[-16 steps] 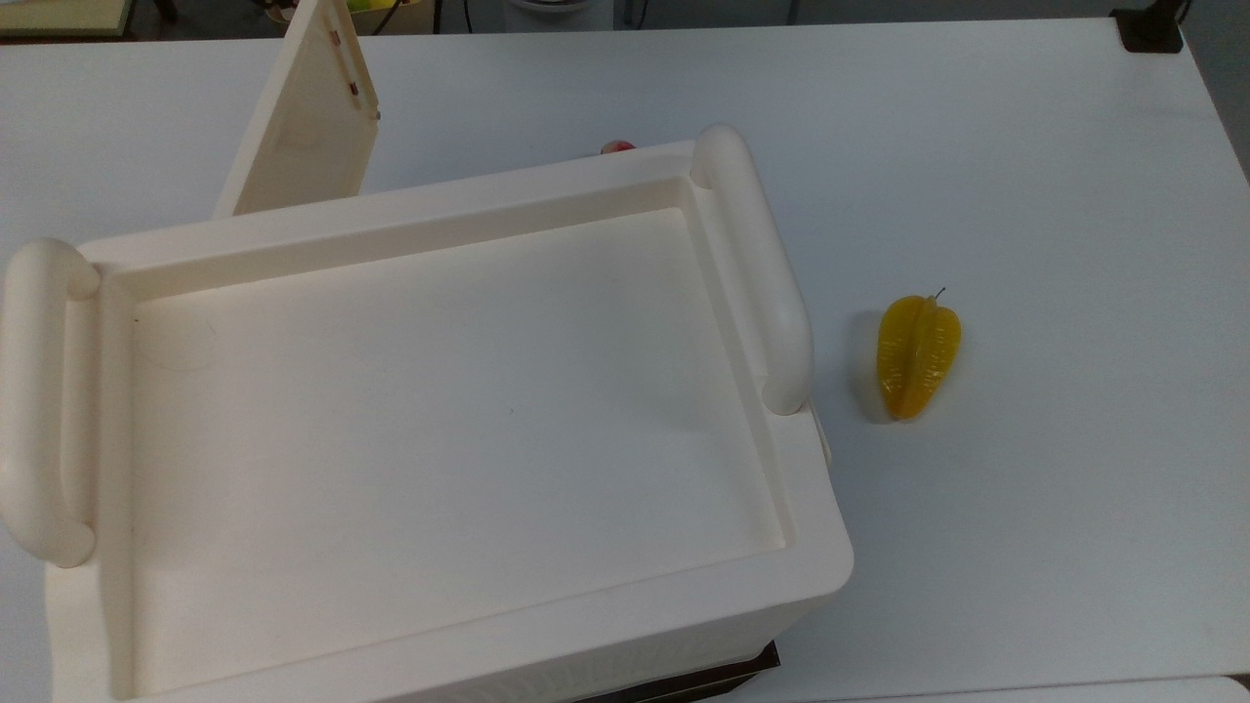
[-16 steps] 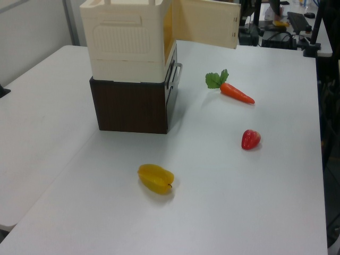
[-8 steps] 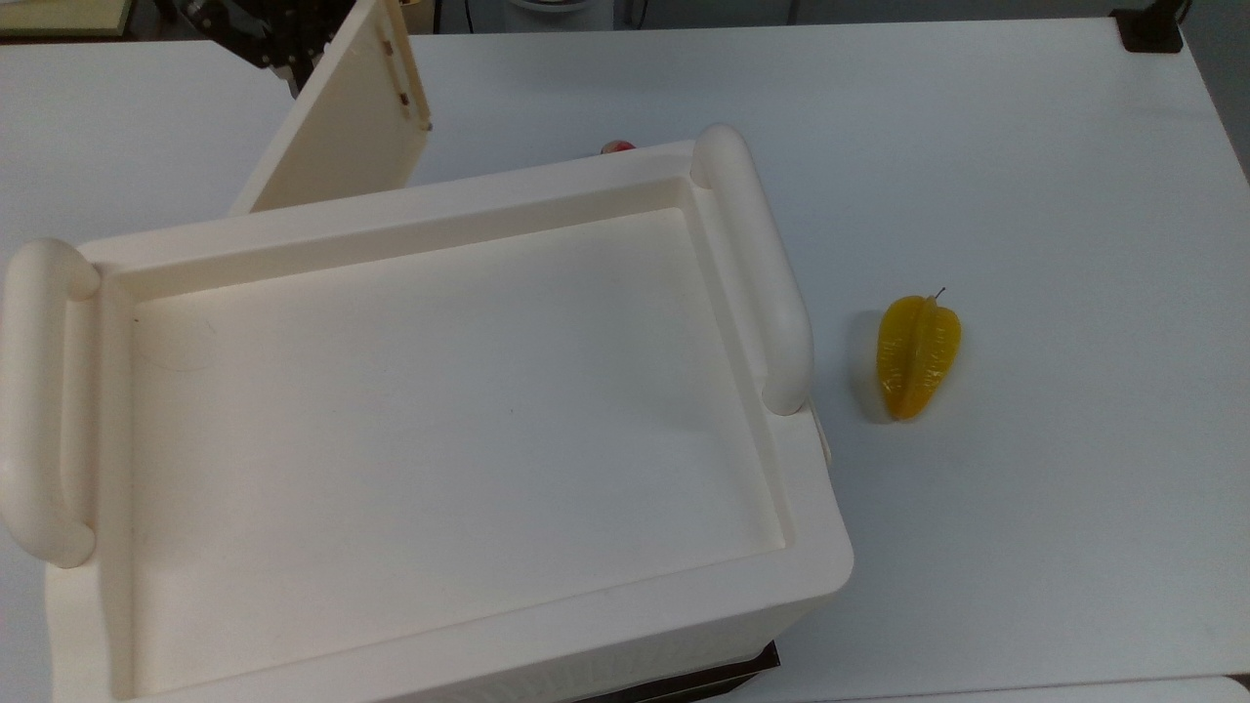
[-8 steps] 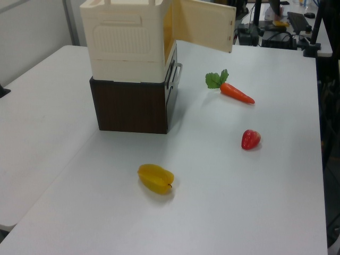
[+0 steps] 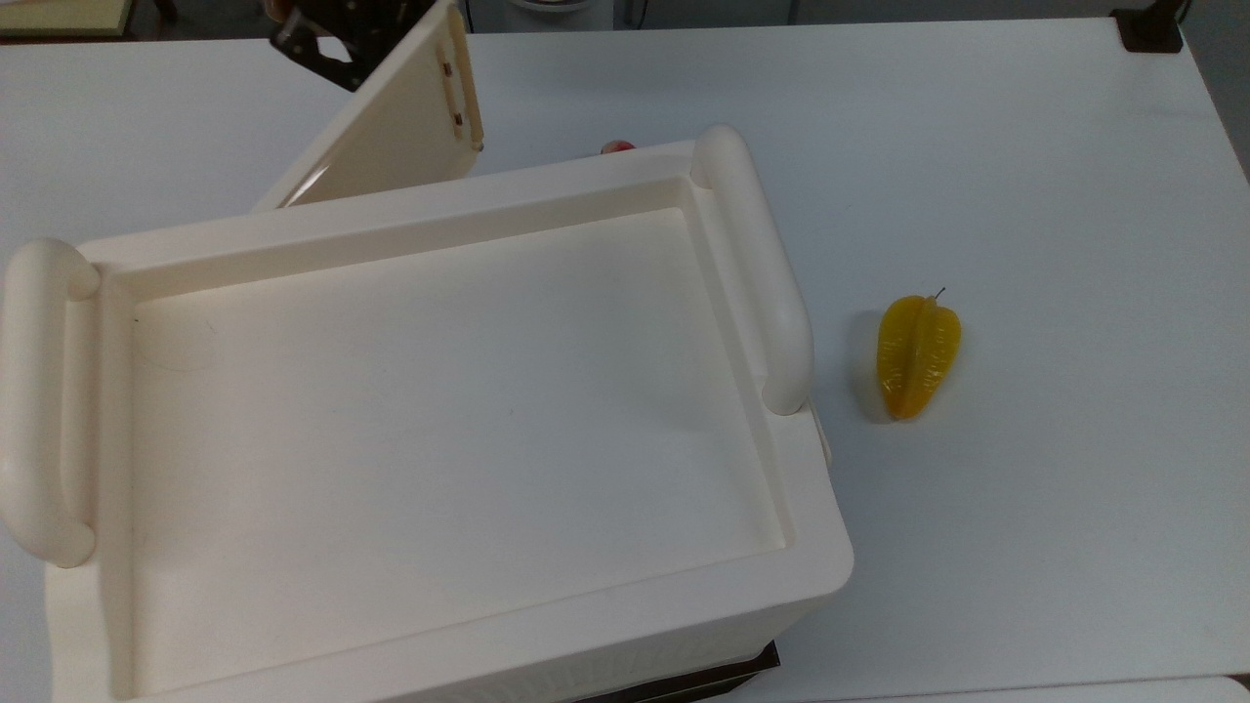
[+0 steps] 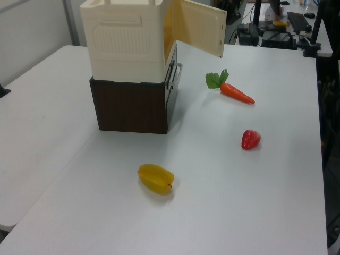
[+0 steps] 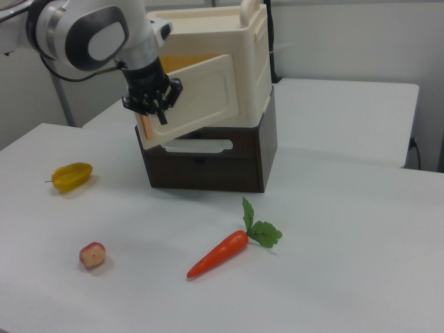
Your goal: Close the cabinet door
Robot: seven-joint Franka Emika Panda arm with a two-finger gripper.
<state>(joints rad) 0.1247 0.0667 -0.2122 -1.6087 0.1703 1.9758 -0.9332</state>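
Observation:
The cabinet [image 5: 439, 391] is a cream box with a recessed top and two thick rounded handles, standing on a dark base [image 7: 208, 166]. Its cabinet door [image 5: 391, 137] hangs partly open, angled away from the front opening. Two small dark marks sit along the door's free edge. The door also shows in the left view [image 6: 196, 29] and the right view [image 7: 201, 94]. My gripper [image 7: 152, 104] presses against the door's outer face near that free edge. In the top view the gripper [image 5: 337, 34] is dark, just behind the panel at the top edge.
A yellow starfruit [image 5: 918, 356] lies on the white table at the top view's right. An orange carrot [image 7: 225, 253] and a small red fruit [image 7: 92, 254] lie in front of the cabinet. The dark base has a drawer with a pull [image 6: 177, 74].
The door has swung steadily toward the cabinet front, its free edge moving to the top view's right. The gripper came into the top view behind it and followed.

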